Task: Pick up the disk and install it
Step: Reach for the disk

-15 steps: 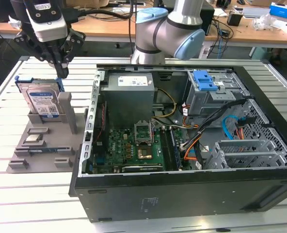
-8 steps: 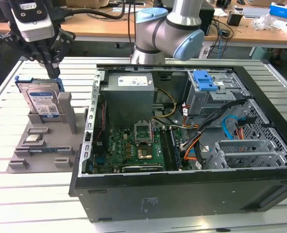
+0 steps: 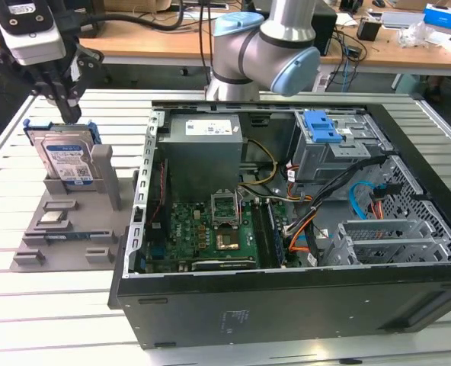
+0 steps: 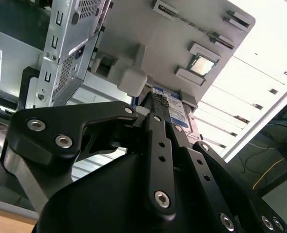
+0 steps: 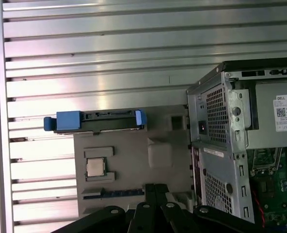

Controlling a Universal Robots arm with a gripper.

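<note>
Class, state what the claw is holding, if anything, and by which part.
Nothing is held. The claw hangs just above the top edge of the disk, which stands upright in the grey holder.

The disk (image 3: 64, 158) is shiny silver metal framed in glossy blue plastic; the holder (image 3: 107, 181) beneath is matt grey plastic.

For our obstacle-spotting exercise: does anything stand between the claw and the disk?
Nothing visible does. In the exterior view the claw hangs close above the top edge of the disk, which stands upright in a grey holder. The short gap between them looks bare.
</note>
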